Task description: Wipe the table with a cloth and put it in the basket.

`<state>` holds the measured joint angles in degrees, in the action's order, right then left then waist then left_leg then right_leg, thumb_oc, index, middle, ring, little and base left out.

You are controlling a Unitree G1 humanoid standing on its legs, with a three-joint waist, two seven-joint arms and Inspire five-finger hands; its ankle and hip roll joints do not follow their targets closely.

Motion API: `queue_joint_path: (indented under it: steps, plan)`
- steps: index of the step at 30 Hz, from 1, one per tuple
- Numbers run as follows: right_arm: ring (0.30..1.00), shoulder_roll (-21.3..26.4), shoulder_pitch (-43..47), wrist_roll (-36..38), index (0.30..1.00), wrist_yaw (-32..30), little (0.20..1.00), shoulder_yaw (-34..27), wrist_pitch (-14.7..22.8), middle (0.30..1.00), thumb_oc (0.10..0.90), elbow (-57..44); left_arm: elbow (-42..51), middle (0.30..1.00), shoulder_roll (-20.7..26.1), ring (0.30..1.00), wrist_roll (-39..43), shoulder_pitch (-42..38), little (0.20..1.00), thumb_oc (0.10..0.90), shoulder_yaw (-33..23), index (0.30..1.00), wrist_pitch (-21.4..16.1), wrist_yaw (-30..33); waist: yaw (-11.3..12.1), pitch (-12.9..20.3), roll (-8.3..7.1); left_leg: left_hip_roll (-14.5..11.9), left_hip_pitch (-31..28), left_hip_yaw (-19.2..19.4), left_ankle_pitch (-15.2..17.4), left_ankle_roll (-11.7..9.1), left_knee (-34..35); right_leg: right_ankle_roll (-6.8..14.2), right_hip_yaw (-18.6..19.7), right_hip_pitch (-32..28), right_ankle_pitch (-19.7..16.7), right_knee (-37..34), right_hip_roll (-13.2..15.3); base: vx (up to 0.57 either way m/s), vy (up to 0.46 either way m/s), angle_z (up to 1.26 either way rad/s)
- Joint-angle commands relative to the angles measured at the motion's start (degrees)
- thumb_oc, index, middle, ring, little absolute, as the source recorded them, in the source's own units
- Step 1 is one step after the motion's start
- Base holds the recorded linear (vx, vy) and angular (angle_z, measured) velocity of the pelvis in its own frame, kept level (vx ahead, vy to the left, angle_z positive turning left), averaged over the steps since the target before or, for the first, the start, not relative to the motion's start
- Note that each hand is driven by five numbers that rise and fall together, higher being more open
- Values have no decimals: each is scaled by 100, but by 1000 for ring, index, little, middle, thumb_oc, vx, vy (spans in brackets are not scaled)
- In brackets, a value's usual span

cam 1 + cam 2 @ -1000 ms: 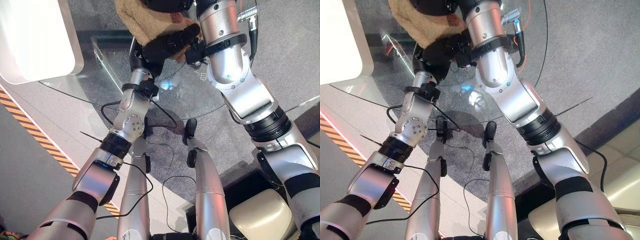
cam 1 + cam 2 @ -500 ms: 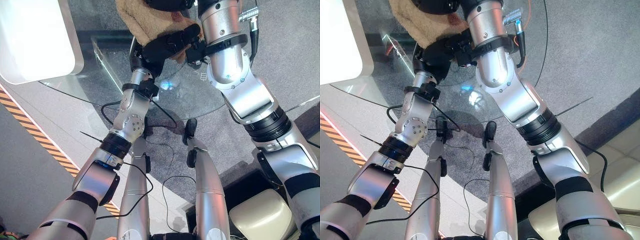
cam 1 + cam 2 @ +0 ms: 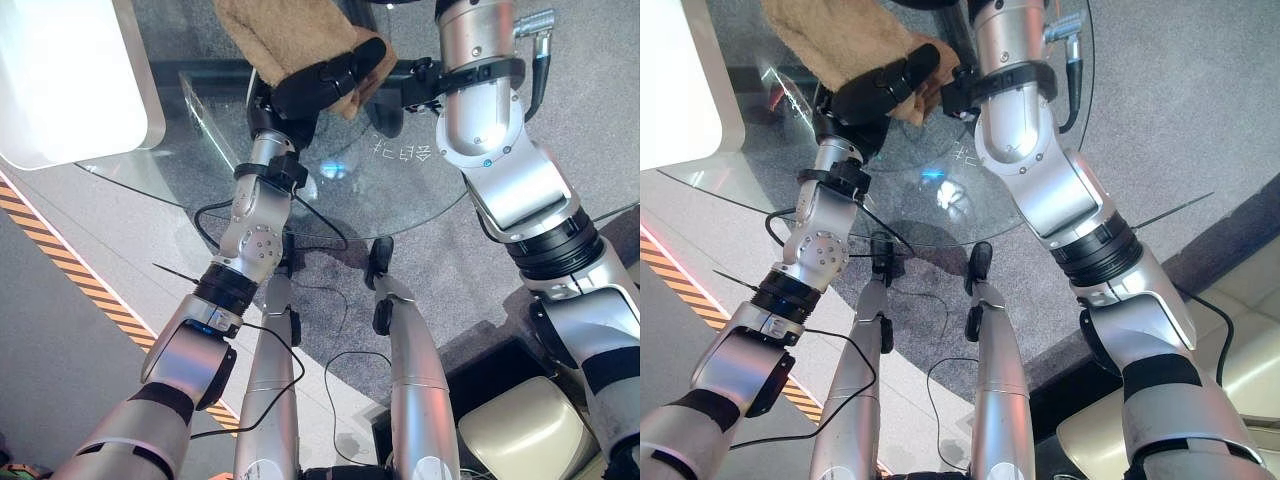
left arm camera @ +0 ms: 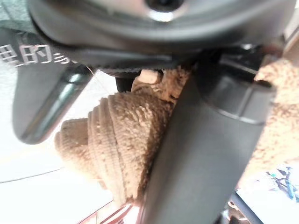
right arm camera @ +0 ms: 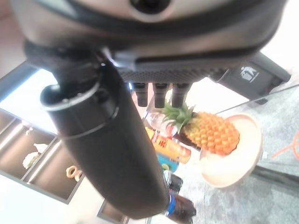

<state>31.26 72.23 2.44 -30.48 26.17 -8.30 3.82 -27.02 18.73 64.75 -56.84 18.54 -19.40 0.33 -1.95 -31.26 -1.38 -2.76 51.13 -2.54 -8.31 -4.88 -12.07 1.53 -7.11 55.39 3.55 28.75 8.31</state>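
- The left hand (image 3: 300, 92) reaches over the glass table (image 3: 400, 190); its fingers (image 3: 350, 62) are curled onto the tan cloth (image 3: 280, 35); the cloth hangs from them above the glass, and in the left wrist view it bunches in folds (image 4: 121, 140) between thumb and palm.
- The right hand (image 5: 112, 140) is raised beside the cloth, apart from it; its fingers (image 5: 159, 95) look loosely extended, holding nothing; a pineapple (image 5: 208, 133) on a plate (image 5: 243, 158) and bottles (image 5: 170, 149) stand beyond.
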Motion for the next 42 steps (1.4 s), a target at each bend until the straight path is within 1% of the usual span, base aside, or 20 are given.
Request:
queue_joint_path:
  steps: [1, 8, 13, 17, 23, 29, 33, 37, 40, 42]
  plan:
    - [900, 194, 478, -7, 900, -437, 900, -598, 423, 900, 800, -436, 514, 300, 65, 300, 63, -826, 200, 100, -248, 300, -801, -684, 81, 147, -132, -181, 11, 104, 542, 84, -673, 448, 227, -487, -665, -982, 130, 0, 0, 0]
    - [900, 350, 299, 186, 900, -560, 900, -777, 297, 900, 800, -245, 437, 300, 227, 300, 140, -860, 200, 100, -393, 300, -964, -718, 50, 147, -137, -209, 14, 115, 573, 71, -698, 449, 244, -480, -634, -950, 121, 0, 0, 0]
    - [900, 499, 77, 424, 900, -707, 900, -936, 337, 900, 800, 26, 385, 300, 371, 300, 218, -866, 200, 100, -497, 300, -1151, -757, 35, 147, -130, -211, 20, 114, 592, 63, -691, 452, 247, -471, -614, -951, 120, 0, 0, 0]
    - [900, 618, -121, 545, 900, -764, 900, -1058, 354, 900, 800, 366, 328, 300, 548, 300, 375, -887, 200, 100, -647, 300, -1376, -807, 22, 147, -100, -222, 43, 112, 619, 50, -696, 456, 265, -424, -585, -914, 115, 0, 0, 0]
    - [900, 752, -453, 622, 900, -885, 900, -1224, 501, 900, 800, 733, 294, 300, 699, 300, 463, -815, 200, 100, -776, 300, -1524, -915, 12, 147, -48, -231, 57, 133, 632, 40, -680, 462, 269, -392, -556, -890, 125, 0, 0, 0]
    - [900, 915, -809, 867, 900, -1019, 900, -1454, 687, 900, 800, 1181, 237, 300, 920, 300, 657, -751, 200, 100, -934, 300, -1672, -1054, -6, 147, -3, -244, 100, 141, 679, 32, -674, 458, 277, -332, -501, -862, 121, 0, 0, 0]
    - [900, 1016, -892, 1030, 900, -1047, 900, -1516, 802, 900, 800, 1589, 125, 300, 1086, 300, 773, -779, 200, 100, -1002, 300, -1751, -1077, -12, 147, 23, -257, 132, 135, 706, 21, -678, 459, 295, -288, -473, -842, 113, 0, 0, 0]
    - [900, 1114, -921, 1250, 900, -1092, 900, -1497, 951, 900, 800, 2107, -63, 300, 1297, 300, 929, -874, 200, 100, -1037, 300, -1877, -1070, -14, 147, 45, -274, 178, 135, 733, 7, -697, 449, 299, -243, -439, -820, 102, -1, 8, -2]
    - [900, 1200, -1091, 1443, 900, -1093, 900, -1565, 1195, 900, 800, 2570, -183, 300, 1467, 300, 1017, -863, 200, 100, -1103, 300, -1978, -1068, -12, 147, 64, -280, 199, 131, 755, 1, -710, 433, 299, -222, -409, -801, 92, 0, 0, 0]
    - [900, 1235, -1165, 1534, 900, -1083, 900, -1587, 1274, 900, 800, 2810, -231, 300, 1541, 300, 976, -862, 200, 100, -1136, 300, -2041, -952, -10, 147, 74, -280, 201, 133, 767, 1, -713, 423, 299, -217, -393, -791, 81, 0, 0, 0]
